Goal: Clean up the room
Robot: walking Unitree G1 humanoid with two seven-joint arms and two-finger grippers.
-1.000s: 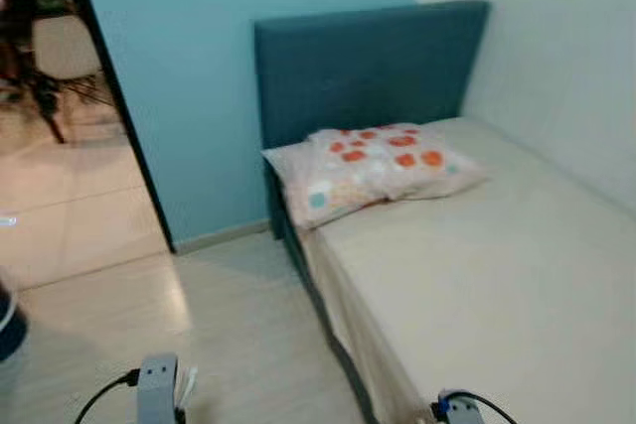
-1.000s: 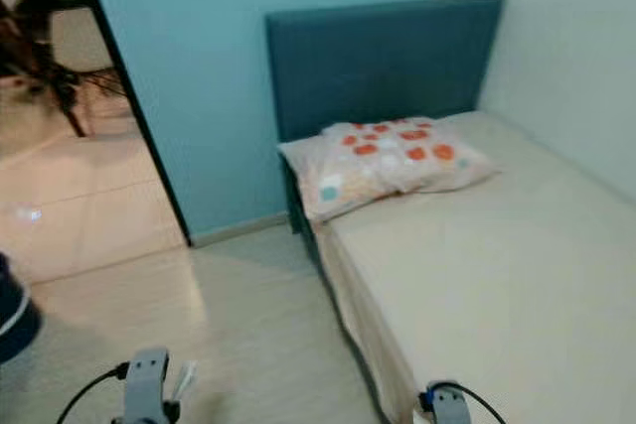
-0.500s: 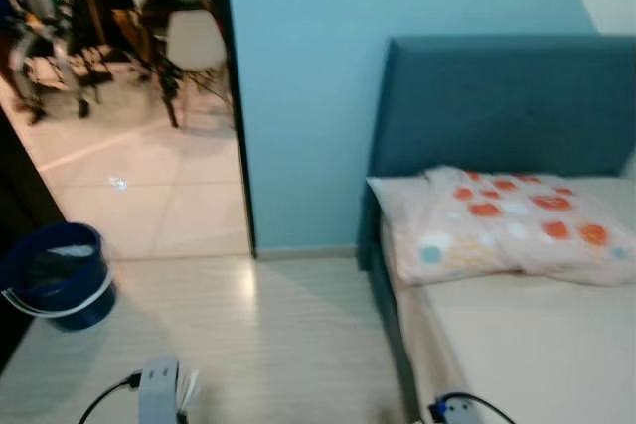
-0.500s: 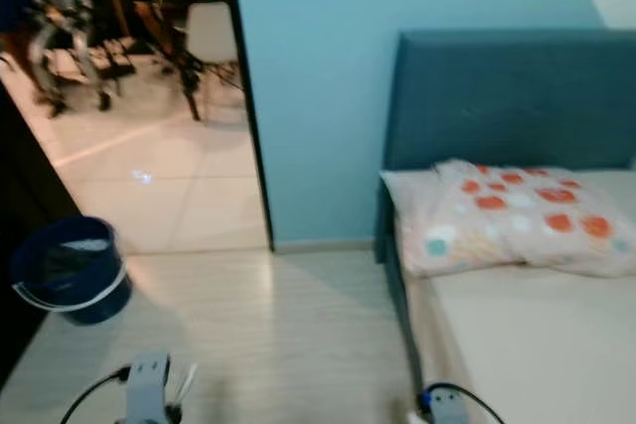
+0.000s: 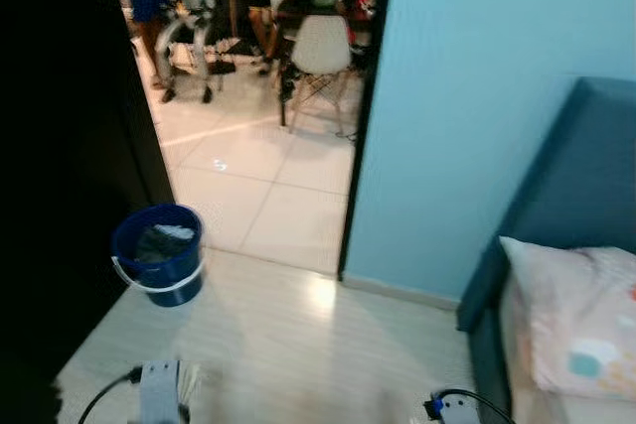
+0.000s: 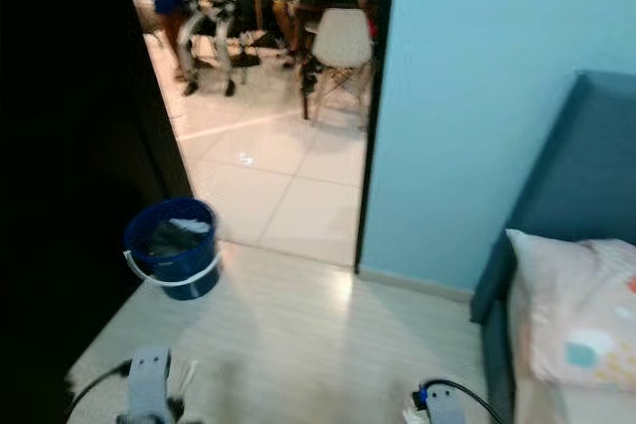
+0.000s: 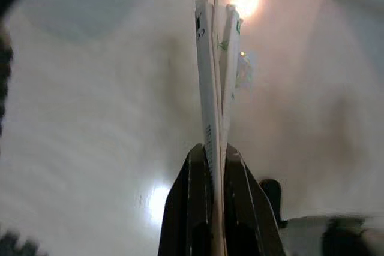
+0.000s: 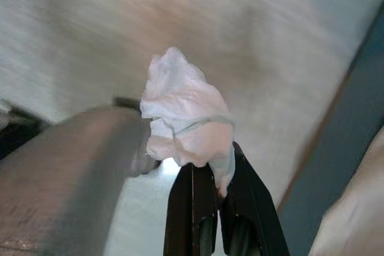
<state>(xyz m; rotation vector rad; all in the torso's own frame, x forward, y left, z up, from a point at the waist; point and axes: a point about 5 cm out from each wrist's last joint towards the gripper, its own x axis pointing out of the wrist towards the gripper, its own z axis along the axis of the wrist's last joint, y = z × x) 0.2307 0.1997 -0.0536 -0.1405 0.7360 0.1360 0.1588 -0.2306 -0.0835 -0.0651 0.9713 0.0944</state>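
While left fingers (image 7: 215, 166) pinch flat folded paper (image 7: 216, 70), right fingers (image 8: 210, 175) clamp crumpled tissue (image 8: 183, 118).

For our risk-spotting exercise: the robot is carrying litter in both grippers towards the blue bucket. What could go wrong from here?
1. The left gripper pinches the lower part of the folded paper; it may slip out while walking.
2. The crumpled tissue in the right gripper is held by a small corner and could drop.
3. The blue bucket stands beside the dark door; a drop could miss its rim.
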